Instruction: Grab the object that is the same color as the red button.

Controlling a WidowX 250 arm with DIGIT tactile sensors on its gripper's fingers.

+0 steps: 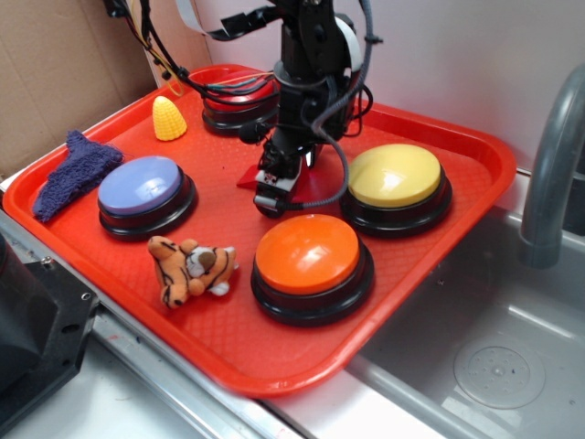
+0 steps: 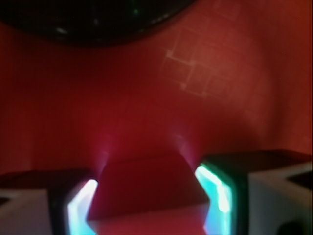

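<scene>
While looking at the exterior view, seeing the gripper [image 1: 272, 187] lowered at frame centre over the dark-red wedge [image 1: 249, 176], just below the red button [image 1: 239, 95]. Turning to the wrist view, finding the wedge [image 2: 144, 188] sitting between the glowing fingers [image 2: 217, 196] at bottom centre, jaws parted, contact unclear.

On the red plastic tray [image 1: 457, 219], the black robot gripper [image 1: 274, 187] reaches down over a small dark-red wedge block [image 1: 249, 176], between the round dark-red dome button [image 1: 239, 99] and the orange dome button [image 1: 308, 256].
</scene>
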